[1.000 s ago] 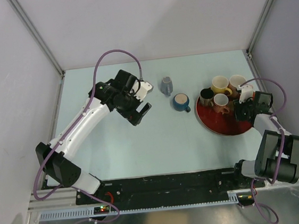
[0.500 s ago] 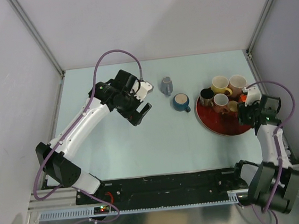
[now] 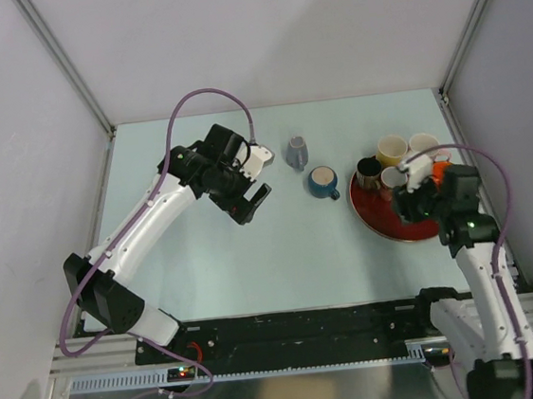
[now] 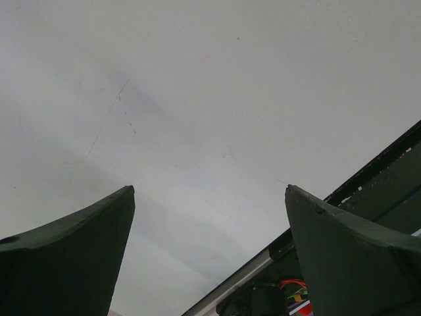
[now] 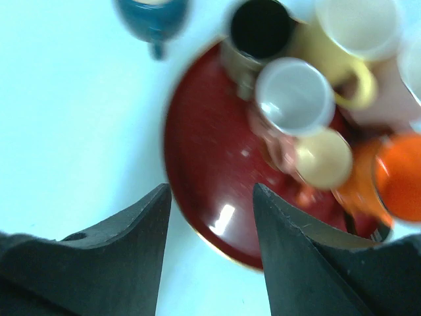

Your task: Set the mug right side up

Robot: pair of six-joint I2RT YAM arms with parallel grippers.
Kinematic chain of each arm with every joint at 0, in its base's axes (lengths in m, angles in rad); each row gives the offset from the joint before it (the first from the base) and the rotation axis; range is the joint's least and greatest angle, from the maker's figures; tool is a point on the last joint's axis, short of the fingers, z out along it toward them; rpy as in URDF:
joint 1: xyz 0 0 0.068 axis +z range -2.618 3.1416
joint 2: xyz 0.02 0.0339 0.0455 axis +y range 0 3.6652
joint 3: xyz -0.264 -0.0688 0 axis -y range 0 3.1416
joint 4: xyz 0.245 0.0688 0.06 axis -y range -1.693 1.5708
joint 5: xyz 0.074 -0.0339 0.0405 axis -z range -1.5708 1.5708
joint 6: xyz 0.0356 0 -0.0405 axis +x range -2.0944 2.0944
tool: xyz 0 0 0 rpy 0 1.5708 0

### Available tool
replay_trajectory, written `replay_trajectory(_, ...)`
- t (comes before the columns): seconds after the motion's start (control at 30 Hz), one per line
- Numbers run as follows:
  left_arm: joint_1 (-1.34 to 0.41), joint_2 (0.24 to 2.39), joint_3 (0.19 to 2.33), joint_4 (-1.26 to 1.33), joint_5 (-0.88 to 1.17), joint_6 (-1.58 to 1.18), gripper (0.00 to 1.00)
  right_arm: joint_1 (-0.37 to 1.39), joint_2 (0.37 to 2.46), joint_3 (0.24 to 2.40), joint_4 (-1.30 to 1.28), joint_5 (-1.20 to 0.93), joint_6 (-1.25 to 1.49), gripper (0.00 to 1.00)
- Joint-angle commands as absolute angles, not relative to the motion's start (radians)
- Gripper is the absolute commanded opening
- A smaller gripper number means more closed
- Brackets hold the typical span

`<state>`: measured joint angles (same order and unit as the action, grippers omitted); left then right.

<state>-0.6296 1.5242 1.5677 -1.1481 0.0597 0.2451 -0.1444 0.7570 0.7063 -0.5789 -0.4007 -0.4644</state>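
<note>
Poises right gripper (image 5: 210, 189) above red tray's (image 5: 204, 164) near edge, half-spread, empty; further left, wider than before. Holds left gripper (image 4: 210, 189) wide, empty.

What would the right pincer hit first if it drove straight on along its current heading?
Probably the bare red tray. The right pincer points down at its near part, short of the mugs. Nothing shows in between, though depth is unclear.
</note>
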Motion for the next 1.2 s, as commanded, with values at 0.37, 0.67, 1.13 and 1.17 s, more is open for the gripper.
replay_trajectory(0.37,-0.624,1.412,1.518,-1.153,-0.025,0.314,1.0,0.384,1.269,0.875,-0.333,-0.27,-0.342,0.55)
replay_trajectory(0.67,-0.617,1.366,1.468,-1.153,-0.043,0.326,1.0,0.385,1.532,1.0,-0.276,-0.196,-0.299,0.47)
replay_trajectory(1.13,-0.605,1.353,1.481,-1.153,-0.049,0.343,1.0,0.371,1.745,1.108,-0.232,-0.133,-0.323,0.41)
replay_trajectory(1.17,-0.605,1.351,1.478,-1.153,-0.048,0.344,1.0,0.372,1.758,1.115,-0.23,-0.132,-0.329,0.41)
